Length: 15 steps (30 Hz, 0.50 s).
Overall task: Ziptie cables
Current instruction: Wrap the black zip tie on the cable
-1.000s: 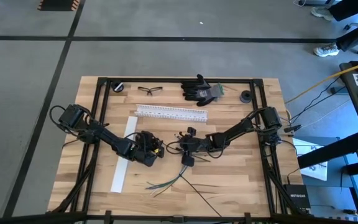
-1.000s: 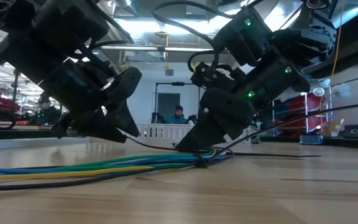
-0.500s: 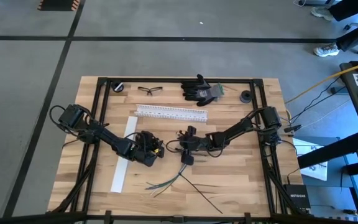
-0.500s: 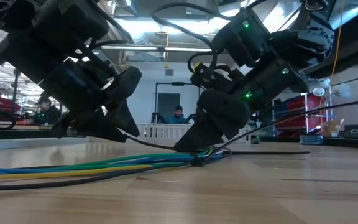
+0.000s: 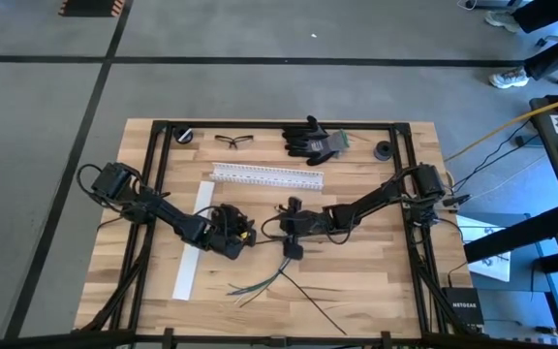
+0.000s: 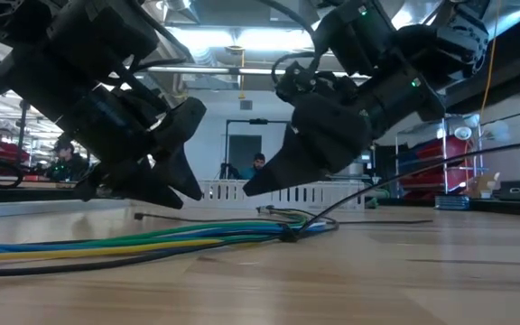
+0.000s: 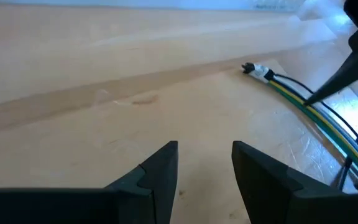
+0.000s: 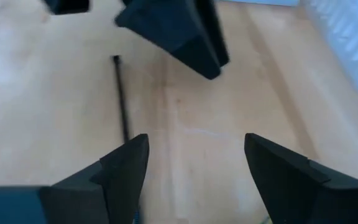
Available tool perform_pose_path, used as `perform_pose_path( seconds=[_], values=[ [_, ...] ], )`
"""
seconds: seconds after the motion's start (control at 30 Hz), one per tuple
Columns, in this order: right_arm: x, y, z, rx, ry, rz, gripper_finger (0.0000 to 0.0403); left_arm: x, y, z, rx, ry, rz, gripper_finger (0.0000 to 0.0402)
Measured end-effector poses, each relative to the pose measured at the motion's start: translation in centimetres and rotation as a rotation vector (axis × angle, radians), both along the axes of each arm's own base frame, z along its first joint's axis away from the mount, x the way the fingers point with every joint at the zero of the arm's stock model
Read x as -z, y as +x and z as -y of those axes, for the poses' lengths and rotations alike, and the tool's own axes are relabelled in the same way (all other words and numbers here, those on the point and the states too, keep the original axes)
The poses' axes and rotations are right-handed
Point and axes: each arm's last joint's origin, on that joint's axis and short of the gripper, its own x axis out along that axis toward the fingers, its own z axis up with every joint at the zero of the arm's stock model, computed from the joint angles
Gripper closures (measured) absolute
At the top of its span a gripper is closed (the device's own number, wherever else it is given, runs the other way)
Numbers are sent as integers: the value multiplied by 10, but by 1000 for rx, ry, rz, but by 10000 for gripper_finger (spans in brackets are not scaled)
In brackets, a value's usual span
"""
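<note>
From up top, the cables (image 5: 264, 281) sit in the middle of the table (image 5: 376, 281), toward the near edge: a thin bunch running from just under the right gripper (image 5: 289, 228) and fanning out toward the lower left, with dark strands trailing off the other way. The left gripper (image 5: 243, 236) is parked a little to the left of it, near the flat white strip (image 5: 193, 239). The white rail (image 5: 266, 175), glasses (image 5: 232, 141) and a black glove (image 5: 312, 140) are along the far side.

Low cam is where I get a good look at the bundle: green, yellow, blue and dark wires (image 6: 134, 246) lying flat on the wood and pinched together at one spot by a tie (image 6: 288, 234), then looping a bit past it. The right gripper (image 6: 269, 181) hangs above that spot, not touching. The left gripper (image 6: 165, 185) is also off the wood. A person (image 6: 258, 165) is in the background.

Left wrist: fingers (image 7: 160, 177) parted, nothing between them, cables (image 7: 303, 102) lying off ahead with a white end.

Right wrist: fingers (image 8: 126, 168) wide apart over bare wood, holding nothing, a thin dark strand (image 8: 121, 96) ahead.
</note>
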Motion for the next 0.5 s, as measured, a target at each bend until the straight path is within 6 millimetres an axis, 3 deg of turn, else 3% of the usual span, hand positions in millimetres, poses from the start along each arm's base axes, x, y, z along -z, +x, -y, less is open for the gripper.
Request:
perform_pose_path(
  seconds=[0.3,0.5],
  values=[
    [1,1,-2,-80,-46,-1,150,-35,-11,25,166,-89,71,265],
    [11,2,2,-63,-67,-29,150,-27,-27,49,136,-236,86,265]
  ],
)
